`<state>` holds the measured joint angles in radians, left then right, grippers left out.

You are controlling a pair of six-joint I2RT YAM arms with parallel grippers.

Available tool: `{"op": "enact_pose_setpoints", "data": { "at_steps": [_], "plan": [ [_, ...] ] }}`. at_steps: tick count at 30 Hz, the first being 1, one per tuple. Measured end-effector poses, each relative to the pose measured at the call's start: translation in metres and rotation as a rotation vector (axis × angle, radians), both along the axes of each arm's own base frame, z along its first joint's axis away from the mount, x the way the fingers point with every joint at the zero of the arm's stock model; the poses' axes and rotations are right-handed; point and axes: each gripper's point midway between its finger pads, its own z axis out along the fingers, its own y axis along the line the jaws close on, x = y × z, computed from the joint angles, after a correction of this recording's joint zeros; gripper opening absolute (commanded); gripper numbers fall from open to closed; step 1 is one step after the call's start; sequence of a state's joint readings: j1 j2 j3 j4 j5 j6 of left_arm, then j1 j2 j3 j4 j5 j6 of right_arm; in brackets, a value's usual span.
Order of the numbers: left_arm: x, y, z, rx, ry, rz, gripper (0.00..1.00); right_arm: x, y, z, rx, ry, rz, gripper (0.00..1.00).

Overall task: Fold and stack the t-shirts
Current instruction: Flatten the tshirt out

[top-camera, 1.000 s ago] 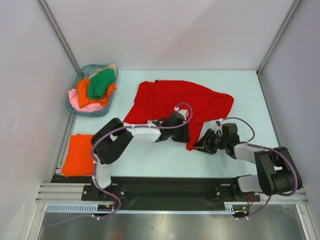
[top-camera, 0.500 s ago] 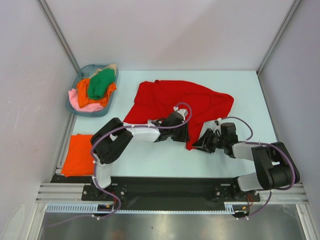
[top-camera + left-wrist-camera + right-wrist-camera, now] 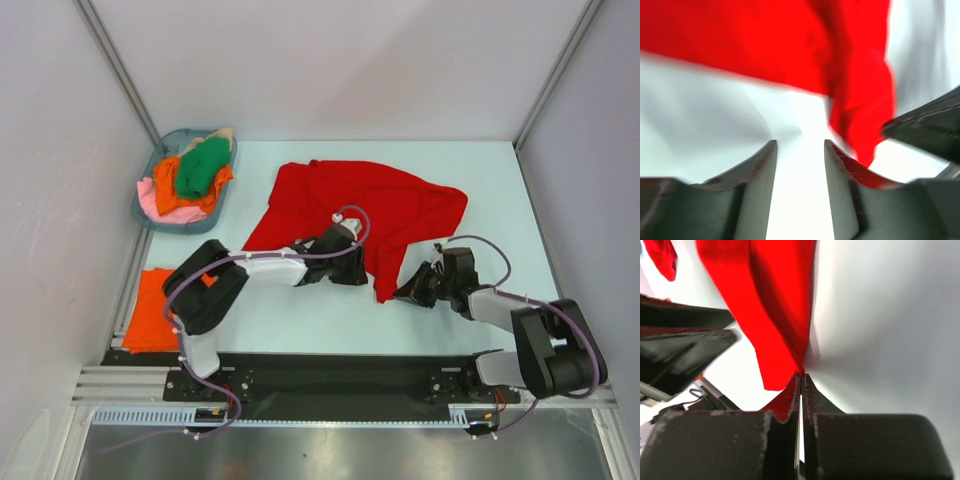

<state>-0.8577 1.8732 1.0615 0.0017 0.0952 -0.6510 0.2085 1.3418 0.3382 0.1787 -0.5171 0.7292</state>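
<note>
Red shirt (image 3: 410, 205): spread on table (image 3: 480, 170), rumpled.
Left gripper (image 3: 800, 147): jaws apart, nothing between them, at shirt's near edge.
Right gripper (image 3: 801, 376): jaws together, apparently pinching shirt's hem.

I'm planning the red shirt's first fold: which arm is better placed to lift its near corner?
Right, probably. The right gripper is shut on the near corner of the red t-shirt; the left gripper is open, holding nothing, with the cloth just beyond its fingers.
</note>
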Motion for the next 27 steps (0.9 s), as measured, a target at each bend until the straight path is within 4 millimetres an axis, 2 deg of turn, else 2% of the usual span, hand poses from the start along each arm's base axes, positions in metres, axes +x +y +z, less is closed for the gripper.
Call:
{"op": "enact_pose_setpoints", "data": {
  "at_steps": [2, 6, 9, 10, 12, 14, 17, 20, 23, 27],
  "plan": [
    [0.0, 0.019, 0.008, 0.018, -0.007, 0.035, 0.54, -0.002, -0.004, 0.006, -0.022, -0.011, -0.013, 0.0],
    [0.015, 0.074, 0.046, -0.001, -0.072, 0.17, 0.57, -0.002, -0.021, 0.025, -0.118, -0.042, -0.059, 0.0],
    [0.036, 0.129, 0.074, -0.024, -0.145, 0.326, 0.6, 0.002, -0.034, 0.048, -0.191, -0.1, -0.094, 0.0],
    [0.043, 0.152, 0.08, -0.022, -0.168, 0.393, 0.63, 0.004, -0.038, 0.055, -0.21, -0.113, -0.102, 0.0],
    [0.053, 0.186, 0.085, -0.003, -0.192, 0.493, 0.66, 0.005, -0.043, 0.068, -0.239, -0.133, -0.115, 0.0],
    [0.06, 0.217, 0.082, 0.033, -0.192, 0.585, 0.65, 0.004, -0.047, 0.075, -0.254, -0.14, -0.123, 0.0],
    [0.063, 0.257, 0.067, 0.1, -0.155, 0.703, 0.61, -0.002, -0.051, 0.087, -0.267, -0.158, -0.133, 0.0],
    [0.062, 0.286, 0.056, 0.155, -0.123, 0.801, 0.53, -0.005, -0.055, 0.101, -0.277, -0.18, -0.139, 0.0],
    [0.063, 0.302, 0.049, 0.2, -0.119, 0.872, 0.45, -0.005, -0.057, 0.115, -0.281, -0.208, -0.14, 0.0],
    [0.065, 0.319, 0.033, 0.292, -0.102, 0.952, 0.37, -0.007, -0.061, 0.117, -0.289, -0.21, -0.145, 0.0]
  ]
}}
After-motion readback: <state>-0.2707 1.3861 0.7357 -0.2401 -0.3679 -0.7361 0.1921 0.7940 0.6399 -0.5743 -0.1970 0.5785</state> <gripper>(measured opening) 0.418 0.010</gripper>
